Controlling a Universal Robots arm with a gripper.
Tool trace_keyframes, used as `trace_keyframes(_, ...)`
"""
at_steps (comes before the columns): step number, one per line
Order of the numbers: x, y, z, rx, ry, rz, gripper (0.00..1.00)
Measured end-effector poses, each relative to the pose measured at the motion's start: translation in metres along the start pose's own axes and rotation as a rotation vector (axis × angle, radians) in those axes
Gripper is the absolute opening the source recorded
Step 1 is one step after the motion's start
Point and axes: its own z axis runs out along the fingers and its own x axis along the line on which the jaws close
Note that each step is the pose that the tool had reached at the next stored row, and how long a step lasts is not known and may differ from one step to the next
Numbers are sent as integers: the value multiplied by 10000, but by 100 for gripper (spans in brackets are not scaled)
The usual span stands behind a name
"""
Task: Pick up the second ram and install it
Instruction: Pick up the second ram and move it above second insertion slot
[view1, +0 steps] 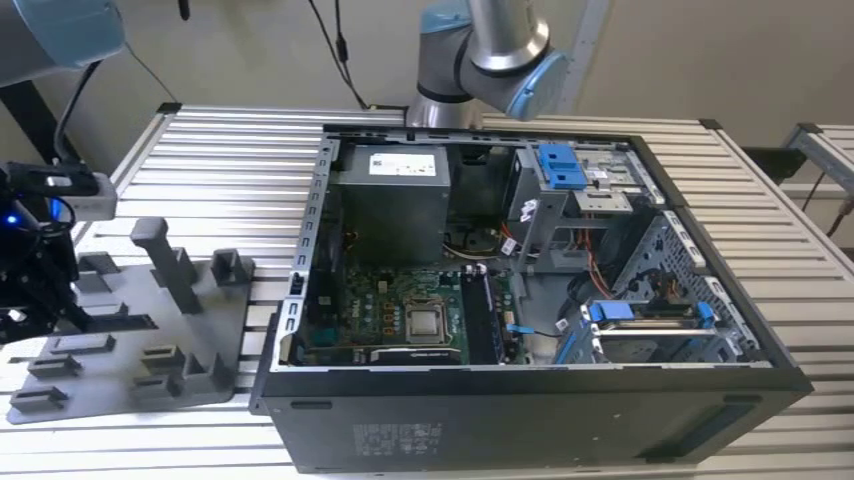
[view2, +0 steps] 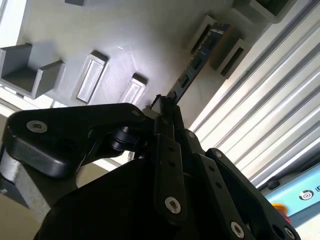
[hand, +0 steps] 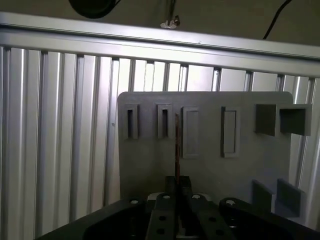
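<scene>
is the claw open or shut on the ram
Shut: the black claw pinches one end of the thin bluish memory board over the grey slotted tray.

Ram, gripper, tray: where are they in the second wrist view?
ram (view2: 196, 60), second wrist view, middle of its bluish strip.
gripper (view2: 166, 104), second wrist view, between its fingertips.
tray (view2: 150, 30), second wrist view, bare surface.

On the slatted metal counter (view1: 214, 150) an open black computer case (view1: 534, 420) lies, holding a grey power supply (view1: 390, 200), a green motherboard (view1: 360, 300) and blue drive clips (view1: 561, 165), while a grey slotted holder plate (view1: 227, 345) rests just beside it, toward the counter's edge at the exterior view's left.
</scene>
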Motion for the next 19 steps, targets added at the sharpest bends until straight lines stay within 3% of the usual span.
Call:
trace_keyframes(12, 0, 16, -68, 18, -31, 65, 15)
trace_keyframes(19, 0, 31, -91, 31, -118, 126, 15)
